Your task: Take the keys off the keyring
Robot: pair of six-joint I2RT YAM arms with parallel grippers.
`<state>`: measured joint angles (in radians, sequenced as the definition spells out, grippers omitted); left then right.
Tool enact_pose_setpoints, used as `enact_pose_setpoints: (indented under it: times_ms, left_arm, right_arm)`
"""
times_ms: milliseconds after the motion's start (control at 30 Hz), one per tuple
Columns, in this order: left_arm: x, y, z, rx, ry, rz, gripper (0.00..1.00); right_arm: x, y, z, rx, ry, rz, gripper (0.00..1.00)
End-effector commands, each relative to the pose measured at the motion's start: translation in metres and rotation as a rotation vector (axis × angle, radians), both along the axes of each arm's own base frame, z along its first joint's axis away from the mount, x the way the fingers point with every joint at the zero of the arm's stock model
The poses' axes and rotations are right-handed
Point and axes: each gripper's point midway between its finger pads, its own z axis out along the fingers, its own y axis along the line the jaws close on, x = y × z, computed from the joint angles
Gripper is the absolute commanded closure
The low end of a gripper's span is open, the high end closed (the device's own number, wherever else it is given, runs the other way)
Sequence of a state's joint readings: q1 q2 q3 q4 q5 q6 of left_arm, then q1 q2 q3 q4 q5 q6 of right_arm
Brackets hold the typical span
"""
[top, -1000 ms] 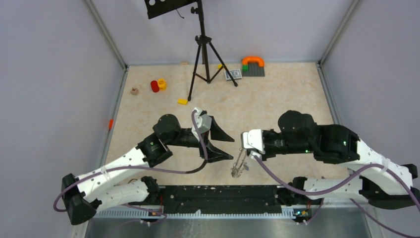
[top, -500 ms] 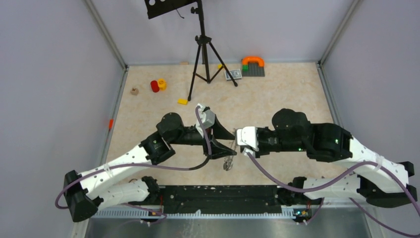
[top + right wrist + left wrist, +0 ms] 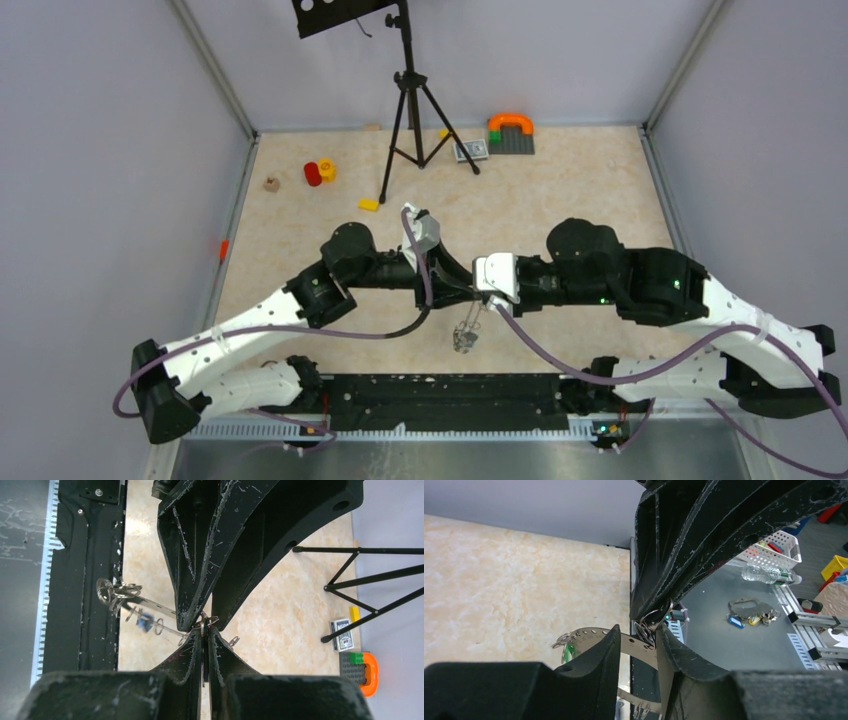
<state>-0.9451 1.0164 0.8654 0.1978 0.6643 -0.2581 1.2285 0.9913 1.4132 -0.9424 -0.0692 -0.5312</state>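
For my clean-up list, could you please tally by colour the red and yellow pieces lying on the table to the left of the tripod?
Red: 1, the cylinder
Yellow: 2, the piece beside it and the block
Total: 3

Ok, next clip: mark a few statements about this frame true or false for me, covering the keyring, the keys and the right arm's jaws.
1. The keyring is held up between the two arms. True.
2. A tripod stands at the far side of the table. True.
3. The right gripper has its jaws wide open. False: they are shut on the keyring.
4. The blue-tagged key lies loose beside the tripod. False: it hangs from the keyring.
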Motion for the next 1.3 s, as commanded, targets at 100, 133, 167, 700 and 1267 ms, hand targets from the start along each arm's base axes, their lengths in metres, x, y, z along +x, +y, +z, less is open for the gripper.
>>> enact_pose_setpoints:
  times_ms: [100,133,167,700,1267]
  left_arm:
    - [0.001,0.001,0.014,-0.005,-0.037,0.007,0.70]
    - [0.001,0.001,0.013,-0.001,-0.038,0.010,0.72]
    - [0.001,0.002,0.012,0.003,-0.038,0.013,0.73]
    - [0.005,0.007,0.008,0.031,-0.034,0.054,1.00]
    - [0.013,0.017,0.011,0.028,-0.067,0.133,1.00]
  right_arm:
    - [0.004,0.004,0.023,0.090,-0.027,-0.018,1.00]
    - [0.004,0.003,0.023,0.089,-0.027,-0.021,1.00]
    - [0.004,0.003,0.023,0.090,-0.026,-0.024,1.00]
    - [0.004,-0.008,0.024,0.092,-0.023,-0.053,1.00]
    - [-0.002,-0.024,0.010,0.094,0.025,-0.092,1.00]
